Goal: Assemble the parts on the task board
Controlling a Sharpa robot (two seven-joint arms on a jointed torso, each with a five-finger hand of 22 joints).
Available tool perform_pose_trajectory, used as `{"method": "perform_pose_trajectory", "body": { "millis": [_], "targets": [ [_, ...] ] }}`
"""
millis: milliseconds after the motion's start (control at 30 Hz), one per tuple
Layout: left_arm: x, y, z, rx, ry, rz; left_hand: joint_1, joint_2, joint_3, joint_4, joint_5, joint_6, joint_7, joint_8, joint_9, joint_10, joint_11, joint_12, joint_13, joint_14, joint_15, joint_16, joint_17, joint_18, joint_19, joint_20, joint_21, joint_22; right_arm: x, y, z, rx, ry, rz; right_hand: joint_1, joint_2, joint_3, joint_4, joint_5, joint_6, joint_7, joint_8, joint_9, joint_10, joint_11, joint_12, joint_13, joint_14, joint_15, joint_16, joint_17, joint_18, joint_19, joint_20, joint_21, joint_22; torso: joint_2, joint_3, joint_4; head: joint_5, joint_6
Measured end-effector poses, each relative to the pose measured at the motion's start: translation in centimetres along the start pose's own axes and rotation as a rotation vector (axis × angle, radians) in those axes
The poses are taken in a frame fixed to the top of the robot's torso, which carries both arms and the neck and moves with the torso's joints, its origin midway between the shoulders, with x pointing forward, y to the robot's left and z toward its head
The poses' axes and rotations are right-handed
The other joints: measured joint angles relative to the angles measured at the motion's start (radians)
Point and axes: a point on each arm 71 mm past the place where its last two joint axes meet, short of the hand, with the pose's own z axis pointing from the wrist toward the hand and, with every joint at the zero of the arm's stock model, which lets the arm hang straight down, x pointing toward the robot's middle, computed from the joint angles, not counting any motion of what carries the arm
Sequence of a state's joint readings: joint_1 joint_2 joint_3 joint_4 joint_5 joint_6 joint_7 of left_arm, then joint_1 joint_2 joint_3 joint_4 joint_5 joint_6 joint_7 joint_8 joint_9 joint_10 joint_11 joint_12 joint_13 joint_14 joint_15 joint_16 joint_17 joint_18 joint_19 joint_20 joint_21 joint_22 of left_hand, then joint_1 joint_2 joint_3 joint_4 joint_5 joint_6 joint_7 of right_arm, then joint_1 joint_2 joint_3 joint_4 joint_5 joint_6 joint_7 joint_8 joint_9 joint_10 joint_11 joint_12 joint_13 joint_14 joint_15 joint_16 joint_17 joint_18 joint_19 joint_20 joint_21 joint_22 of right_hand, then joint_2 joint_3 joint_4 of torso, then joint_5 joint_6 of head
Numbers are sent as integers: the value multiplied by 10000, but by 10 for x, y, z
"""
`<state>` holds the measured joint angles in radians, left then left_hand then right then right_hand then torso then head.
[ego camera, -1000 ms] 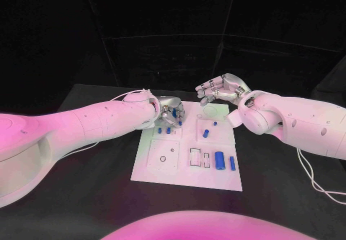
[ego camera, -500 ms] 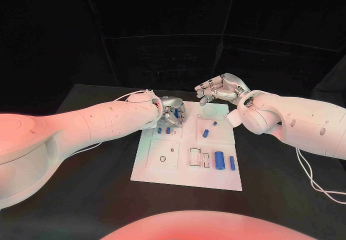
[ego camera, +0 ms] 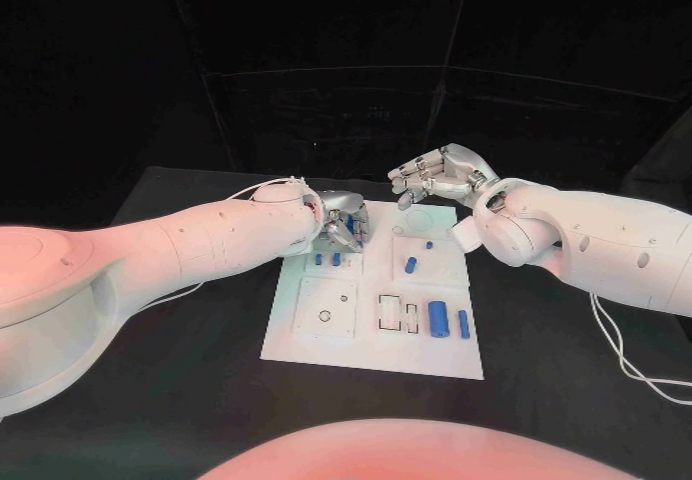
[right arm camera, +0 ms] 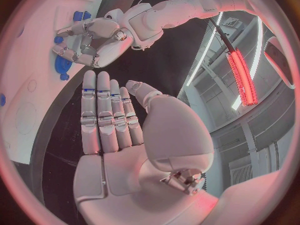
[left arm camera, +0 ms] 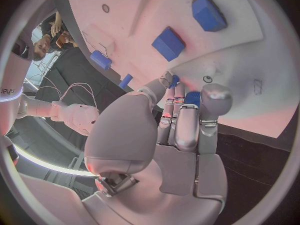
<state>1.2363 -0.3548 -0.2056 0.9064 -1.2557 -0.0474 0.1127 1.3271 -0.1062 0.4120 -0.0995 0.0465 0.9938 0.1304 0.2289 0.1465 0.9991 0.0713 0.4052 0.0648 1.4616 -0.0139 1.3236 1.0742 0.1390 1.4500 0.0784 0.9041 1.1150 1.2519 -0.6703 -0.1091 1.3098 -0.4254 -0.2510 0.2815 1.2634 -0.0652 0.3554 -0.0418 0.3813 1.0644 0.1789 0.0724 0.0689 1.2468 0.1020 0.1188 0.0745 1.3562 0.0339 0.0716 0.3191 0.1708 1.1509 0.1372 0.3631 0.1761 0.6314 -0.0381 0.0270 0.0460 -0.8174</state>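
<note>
Parts of the assembly lie on the task board, which sits on the black surface. My left hand hangs low over the board's far left corner with its fingers curled downward; a small blue part shows between the fingertips, but I cannot tell whether the fingers grasp it or merely reach toward it. Just nearer me than those fingers, two short blue pegs stand in the board. Further to the right of the left hand, a slanted blue part lies in a square recess. Nearest me, well apart from both hands, a thick blue cylinder and a thin blue pin lie side by side. My right hand is raised above the board's far edge, fingers straight, released and grasping nothing.
</note>
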Motion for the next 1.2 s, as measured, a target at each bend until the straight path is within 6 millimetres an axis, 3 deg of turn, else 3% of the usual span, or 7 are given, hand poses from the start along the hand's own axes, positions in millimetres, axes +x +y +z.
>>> {"method": "perform_pose_trajectory", "body": {
  "millis": [333, 433, 567, 600, 733, 1200],
  "targets": [
    [0, 0, 1, -48, 16, -12, 5, 5, 70, -36, 0, 44, 32, -40, -47, 158, 11, -111, -13, 0, 0, 0, -13, 0, 0, 0, 73, 62, 0, 0, 0, -5, 2, -2, 0, 0, 0, 0, 0, 0, 0, 0, 0, 0, 0, 0, 1, -38, 38, 0, 1, 0, 0, 0, 0, 1, -2, -2, 6, -1, -6],
    [0, -1, 1, -71, 26, -12, 201, 201, 293, -151, -1, 292, 0, -40, -71, 606, -78, 15, 39, 53, -53, 0, -1, 0, 51, -51, 306, 213, 0, 0, 0, -7, 4, -2, 0, 0, 0, 0, 0, 0, 0, 0, 0, 0, 0, 0, 1, -38, 38, 0, 1, 0, 0, 0, 0, 1, -1, 0, 6, -1, -14],
    [0, -1, 1, -84, 31, -10, 288, 285, 492, -240, -4, 507, -35, -40, -84, 809, -143, 13, 70, 52, -60, 0, -161, -21, 52, -52, 415, 314, 0, 0, 0, -9, 5, -2, 0, 0, 0, 0, 0, 0, 0, 0, 0, 0, 0, 0, 1, -38, 37, 0, 1, 0, 0, 0, 0, 1, -2, 1, 5, -1, -20],
    [0, -1, 1, -84, 28, -10, 307, 303, 570, -283, -31, 601, -26, -40, -99, 898, -142, 8, 69, 28, -84, 0, -223, -152, 80, -80, 465, 346, 0, 0, 0, -9, 5, -2, 0, 0, 0, 0, 0, 0, 0, 0, 0, 0, 0, 0, 2, -38, 37, 0, 1, 0, 0, 0, 0, 1, -2, 1, 5, -1, -21],
    [0, -1, 1, -66, -26, -14, 336, 327, 717, -357, -50, 691, -24, -40, -132, 1039, -175, -30, 64, 18, -94, 0, -284, -152, 92, -92, 569, 435, 0, 0, 0, -11, 5, -2, 0, 0, 0, 0, 0, 0, 0, 0, 0, 0, 0, 0, 2, -38, 38, 0, 2, 1, 0, 0, 0, 1, -1, 1, -3, -23, -28],
    [1, 5, -6, 50, -411, -25, 270, 417, 1007, -482, -11, 854, -1, -312, -287, 1241, -84, -615, 7, 18, -93, 0, -374, -151, 91, -91, 659, 547, 0, 0, 1, -14, 1, -6, 0, 0, 0, 0, 0, 0, 0, 0, 0, 0, 0, 0, 2, -37, 37, 0, -1, 0, 0, 0, 0, -9, -3, -4, 5, -52, -14]
  ]
}}
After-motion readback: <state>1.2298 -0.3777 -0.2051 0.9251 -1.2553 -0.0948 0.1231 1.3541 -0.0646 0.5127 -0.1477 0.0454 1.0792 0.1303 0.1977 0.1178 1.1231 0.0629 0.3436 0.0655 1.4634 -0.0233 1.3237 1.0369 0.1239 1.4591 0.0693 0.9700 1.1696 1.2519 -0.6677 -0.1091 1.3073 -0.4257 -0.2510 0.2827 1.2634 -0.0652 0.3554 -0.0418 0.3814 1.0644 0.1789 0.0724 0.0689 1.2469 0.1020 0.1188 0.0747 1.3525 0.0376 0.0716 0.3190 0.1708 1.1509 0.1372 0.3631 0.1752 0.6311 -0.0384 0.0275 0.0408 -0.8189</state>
